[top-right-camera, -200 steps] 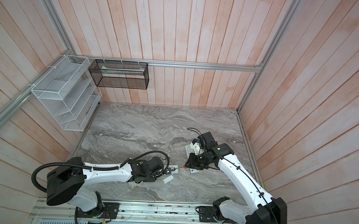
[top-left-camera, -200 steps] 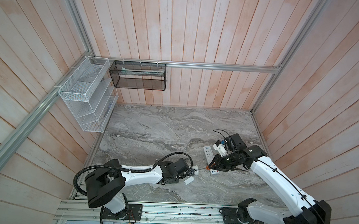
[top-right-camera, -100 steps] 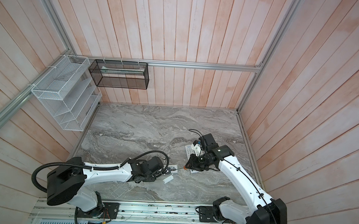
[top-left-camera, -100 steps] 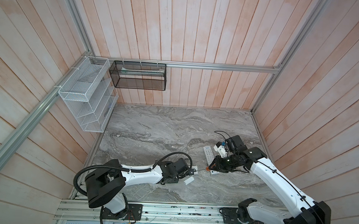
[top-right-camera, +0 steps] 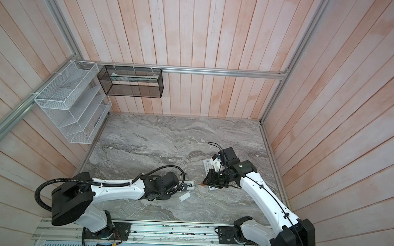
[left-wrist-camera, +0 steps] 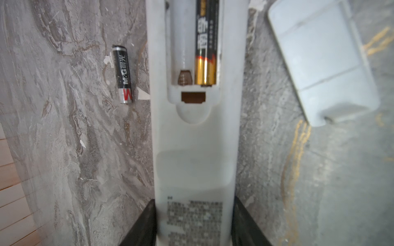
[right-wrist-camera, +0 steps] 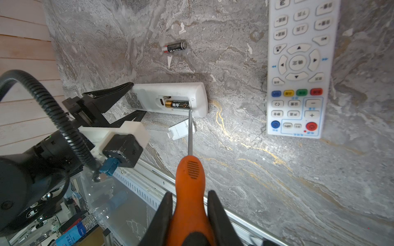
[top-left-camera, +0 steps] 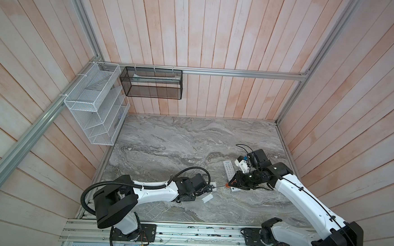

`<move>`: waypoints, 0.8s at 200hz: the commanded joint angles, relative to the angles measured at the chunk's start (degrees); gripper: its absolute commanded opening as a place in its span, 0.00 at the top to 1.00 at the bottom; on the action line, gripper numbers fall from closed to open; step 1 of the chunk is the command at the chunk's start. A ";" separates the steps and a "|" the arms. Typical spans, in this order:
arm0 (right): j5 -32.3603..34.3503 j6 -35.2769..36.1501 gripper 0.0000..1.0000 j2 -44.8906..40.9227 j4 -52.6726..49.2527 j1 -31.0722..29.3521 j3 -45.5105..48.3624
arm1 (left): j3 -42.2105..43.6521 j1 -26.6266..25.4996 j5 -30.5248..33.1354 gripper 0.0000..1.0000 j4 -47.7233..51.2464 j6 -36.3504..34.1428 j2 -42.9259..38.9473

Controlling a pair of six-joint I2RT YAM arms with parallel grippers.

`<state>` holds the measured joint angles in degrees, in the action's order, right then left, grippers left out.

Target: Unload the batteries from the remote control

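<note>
My left gripper point(left-wrist-camera: 195, 223) is shut on the white remote control point(left-wrist-camera: 195, 149), which lies back up with its compartment uncovered. One black and gold battery point(left-wrist-camera: 205, 49) sits in the compartment beside an empty slot. A second battery point(left-wrist-camera: 123, 74) lies loose on the marble next to the remote. My right gripper point(right-wrist-camera: 189, 213) is shut on the orange screwdriver point(right-wrist-camera: 189, 181). The screwdriver's metal tip rests at the end of the seated battery point(right-wrist-camera: 177, 104). In both top views the two grippers point(top-left-camera: 209, 188) point(top-left-camera: 233, 183) face each other near the table's front.
A white battery cover point(right-wrist-camera: 181, 129) lies on the marble just beside the held remote. A second white remote point(right-wrist-camera: 300, 64) lies face up farther back on the right. Wire baskets point(top-left-camera: 94, 103) hang on the left wall, and a black one point(top-left-camera: 151, 83) on the back wall.
My right gripper has stayed in place with the screwdriver at the held remote. The left arm and the remote have stayed still.
</note>
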<state>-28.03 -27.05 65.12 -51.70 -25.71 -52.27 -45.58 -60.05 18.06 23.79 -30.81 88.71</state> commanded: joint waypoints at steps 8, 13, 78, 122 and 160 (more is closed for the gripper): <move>-0.45 -0.79 1.00 -0.32 1.21 0.02 0.40 | 0.65 -0.33 -0.85 0.98 -1.55 -0.48 0.45; -0.37 -0.92 1.00 -0.41 1.17 0.01 0.13 | 0.67 -0.33 -0.84 0.98 -1.57 -0.53 0.47; 0.82 -0.98 1.00 -0.92 -0.81 -0.03 -3.23 | 0.71 -0.33 -0.31 0.98 -1.57 -0.66 0.47; 1.12 -0.16 1.00 -1.00 -0.85 0.05 -3.73 | 1.17 0.55 -1.62 0.97 -1.27 -0.99 0.61; 0.66 -0.04 1.00 -1.14 1.16 0.09 -3.03 | 0.08 3.89 -3.34 0.88 0.82 -0.87 1.97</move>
<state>-27.51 -27.83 64.99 -51.96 -25.71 -54.65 -45.41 -58.28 16.82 23.14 -31.29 89.25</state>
